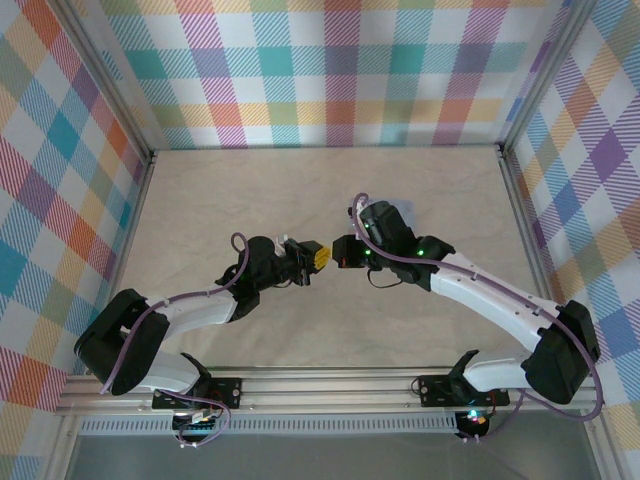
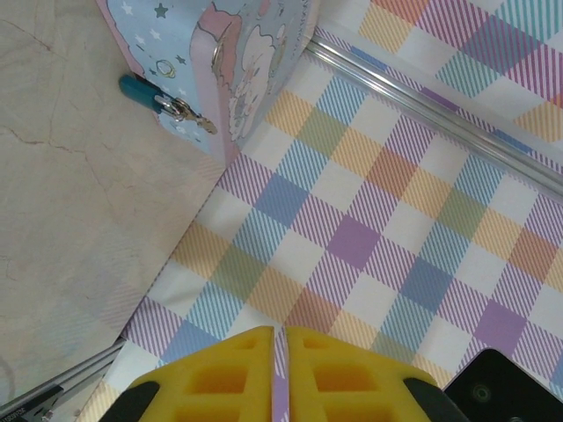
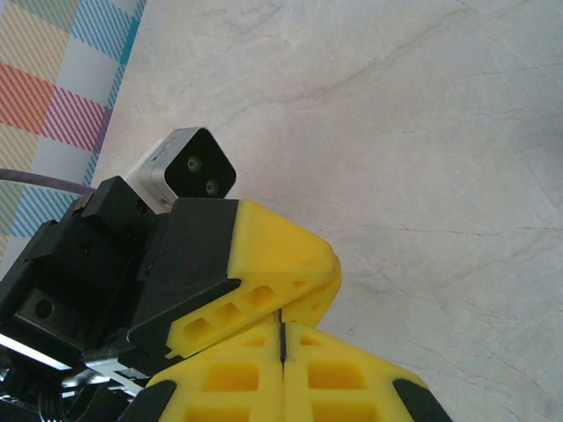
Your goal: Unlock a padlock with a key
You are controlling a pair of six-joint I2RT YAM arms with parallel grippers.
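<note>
From above, the left gripper [image 1: 320, 258] and right gripper [image 1: 341, 252] meet tip to tip over the middle of the pale table [image 1: 300, 190]. In the left wrist view, the left arm's yellow fingers [image 2: 233, 374] are closed to a thin slit with nothing seen between them. Beyond them, the small teal padlock [image 2: 139, 88] hangs at the clasp of a light-blue cartoon tin [image 2: 255, 53] by the plaid wall. In the right wrist view, that arm's fingers [image 3: 334, 369] are pressed together. A thin dark line [image 3: 281, 341] runs along their seam, and whether anything is pinched there cannot be told. The left fingertips touch them.
</note>
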